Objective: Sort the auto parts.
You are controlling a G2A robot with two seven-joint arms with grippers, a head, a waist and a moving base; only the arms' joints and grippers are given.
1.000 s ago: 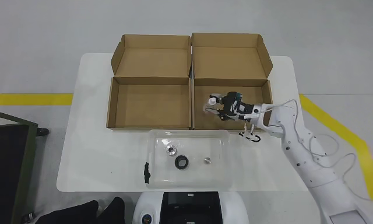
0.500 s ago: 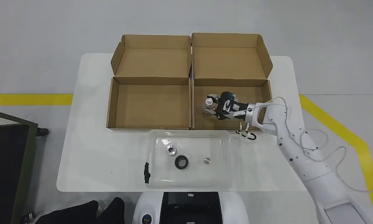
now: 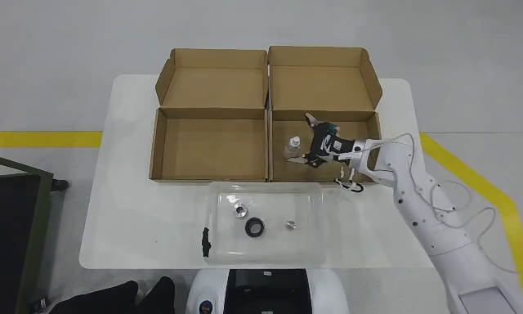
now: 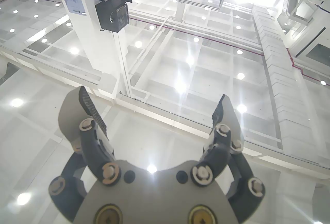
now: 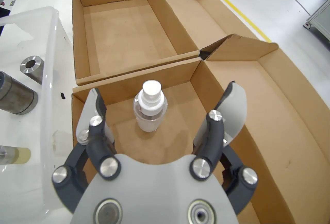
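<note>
A small white spray bottle (image 3: 292, 144) (image 5: 150, 109) stands upright on the floor of the right cardboard box (image 3: 359, 126) (image 5: 270, 116), near the corner closest to the left box. My right gripper (image 3: 305, 140) (image 5: 165, 94) is open just to the right of the bottle, its fingers apart on either side and not touching it. The left cardboard box (image 3: 209, 147) (image 5: 123, 31) holds nothing. Several metal parts lie in the clear plastic bin (image 3: 319, 232): a bushing (image 3: 239, 208) (image 5: 31, 65), a dark ring (image 3: 256, 227) (image 5: 15, 96) and a small pin (image 3: 290, 225). My left gripper (image 4: 152, 98) is open, pointing at the ceiling.
Both boxes have their lids folded back toward the table's far edge. A black strip (image 3: 205, 240) lies at the bin's left end. The bin's clear wall (image 5: 49, 96) runs close beside the right box. Bare white table (image 3: 122, 191) lies left of the boxes.
The right gripper carried the bottle a little toward the left box, set it down upright and opened; its fingers now stand apart around it.
</note>
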